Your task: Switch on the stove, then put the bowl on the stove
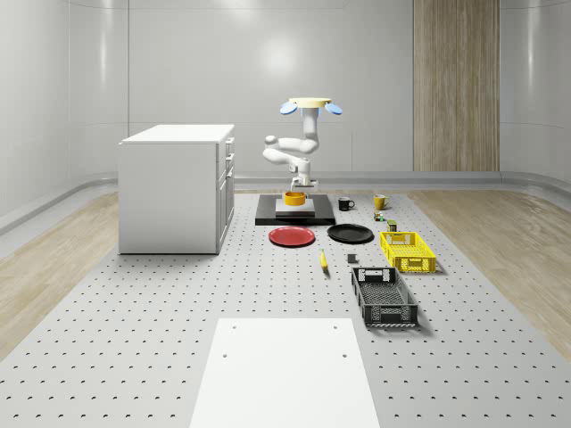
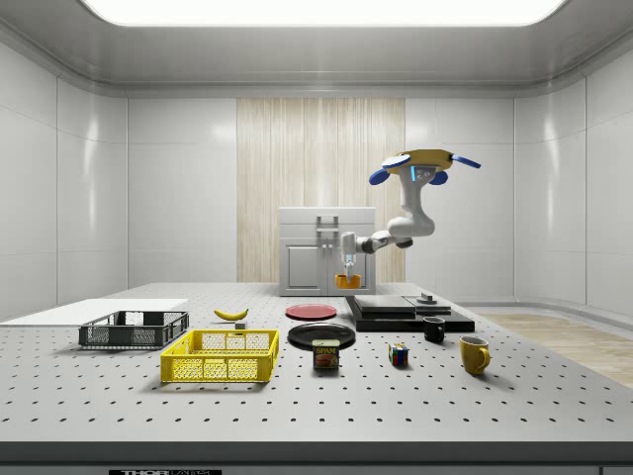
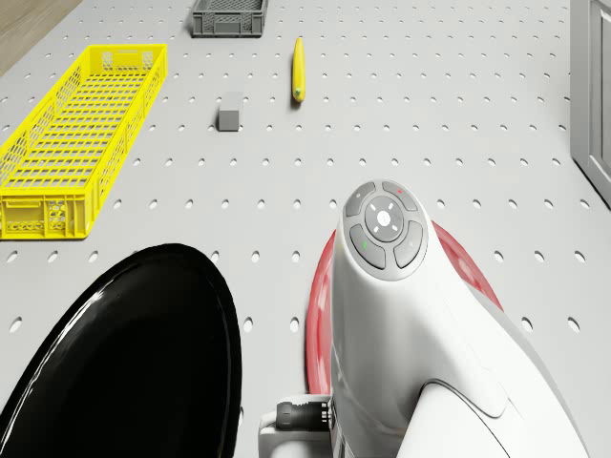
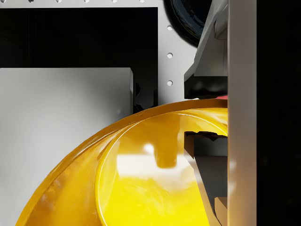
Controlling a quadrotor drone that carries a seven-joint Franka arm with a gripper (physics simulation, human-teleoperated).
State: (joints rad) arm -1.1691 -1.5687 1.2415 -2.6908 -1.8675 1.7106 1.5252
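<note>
Bowl, glossy yellow with a rounded wall (image 4: 141, 179), is clamped at its rim between the fingers (image 4: 207, 80) of the two-finger gripper (image 1: 296, 189): the wrist view shows one finger outside the wall and the other inside the cavity. In the whole-scene view the bowl hangs just above the pale square plate of the flat black stove (image 1: 294, 216); in the side view it appears clear of the stove top, towards that view's left edge of the appliance. Whether the stove's round grey knob (image 2: 427, 297) has been turned cannot be judged from these views. Beyond the stove lie a round red plate (image 1: 292, 236) and a round black plate (image 1: 350, 234), then a yellow banana (image 3: 298, 69), a small grey block (image 3: 228, 118), a yellow mesh basket (image 3: 67, 143) and a dark grey mesh crate (image 1: 383, 296). The drone body with blue rotors (image 2: 420, 163) hovers above and behind the stove, beside the white drawer cabinet (image 1: 177, 187), with the white jointed arm (image 1: 290, 153) folded downward. Risks, in my judgement: a rim grip on a smooth wall may let the bowl tilt or slip if hover drifts; release while off centre could leave the bowl overhanging the plate edge; a release from height could make it bounce or skid; descending too far could press the bowl into the stove.
</note>
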